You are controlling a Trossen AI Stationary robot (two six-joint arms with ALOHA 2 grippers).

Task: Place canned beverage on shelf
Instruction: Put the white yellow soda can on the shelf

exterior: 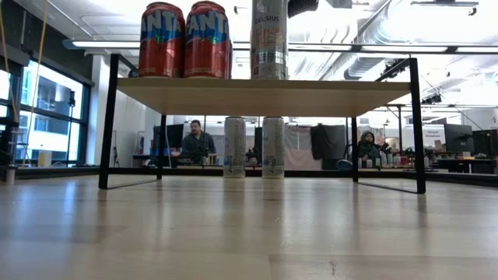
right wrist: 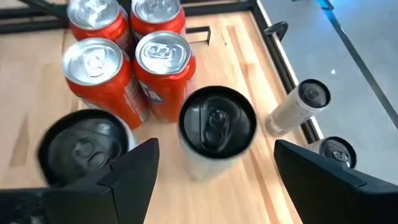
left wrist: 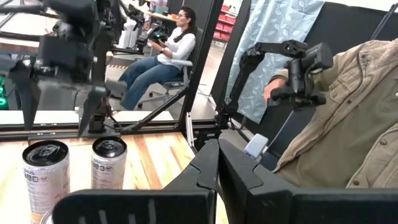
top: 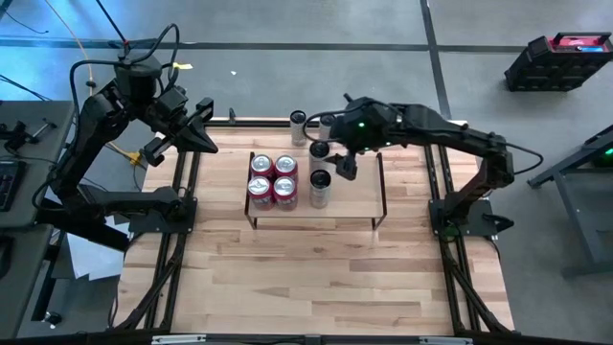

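Right end effector (right wrist: pixel 214 171) open, jaws straddling slim black-top can (right wrist: pixel 216 127) standing on shelf (top: pixel 359 206) beside four red cans (top: pixel 272 179). Likely release/retreat step: lift straight up, avoid clipping neighbours. Left end effector (top: pixel 201 120) closed, parked off counter.

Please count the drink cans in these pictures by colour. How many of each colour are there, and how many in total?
Red cans: 4
Pale slim cans with dark tops: 4
Total: 8
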